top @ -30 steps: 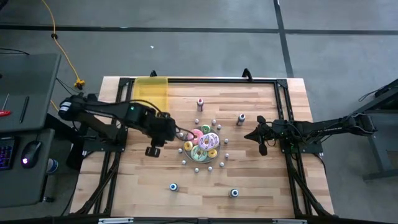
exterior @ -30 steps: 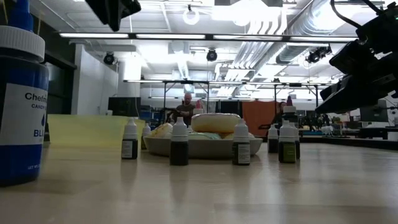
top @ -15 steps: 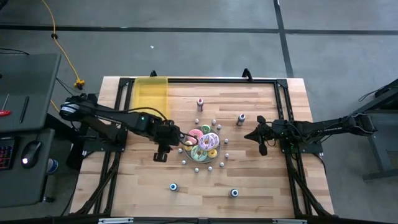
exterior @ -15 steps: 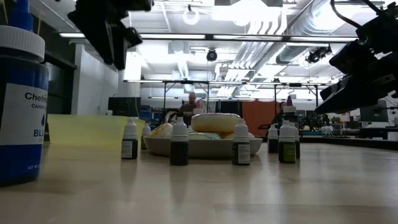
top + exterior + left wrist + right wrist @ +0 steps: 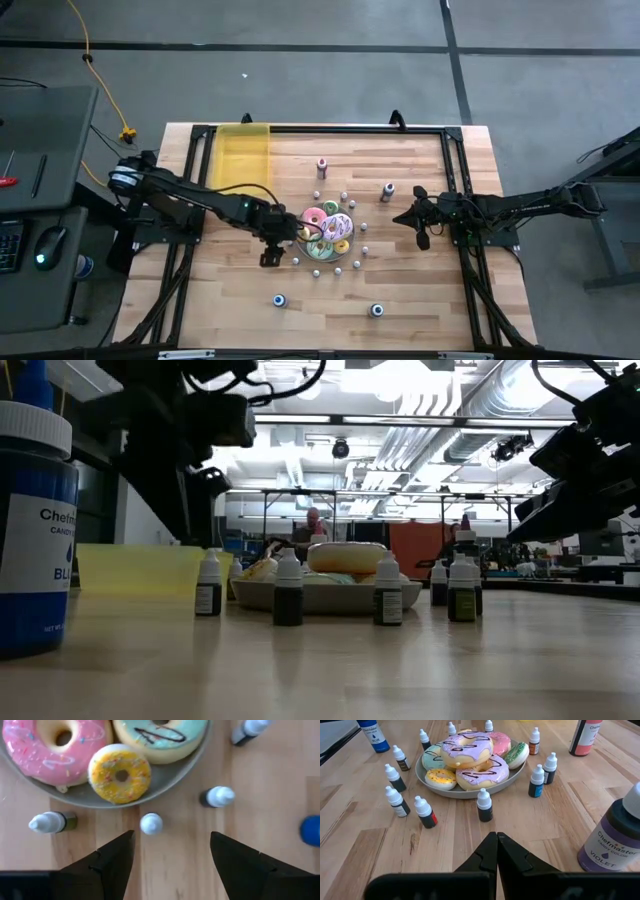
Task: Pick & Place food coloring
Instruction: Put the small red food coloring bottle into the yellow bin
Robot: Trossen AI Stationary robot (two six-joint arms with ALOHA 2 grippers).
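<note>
Open-plan lab: exposed ceiling ducts (image 5: 430, 435), workbenches (image 5: 330, 500).

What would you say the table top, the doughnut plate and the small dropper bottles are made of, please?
Table top: pale wood planks with visible grain and seams, lightly sealed. Plate: plain matte grey, possibly plastic or glazed ceramic; unclear. Dropper bottles: probably soft plastic, with white nozzle caps and printed labels.

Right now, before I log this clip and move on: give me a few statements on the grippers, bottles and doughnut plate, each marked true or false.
1. The left gripper is open above a small white-capped bottle. True.
2. The right gripper is holding a bottle. False: it is shut on nothing.
3. The doughnuts sit on a grey plate. True.
4. The violet bottle lies on the plate. False: it stands on the table, off to the side.
</note>
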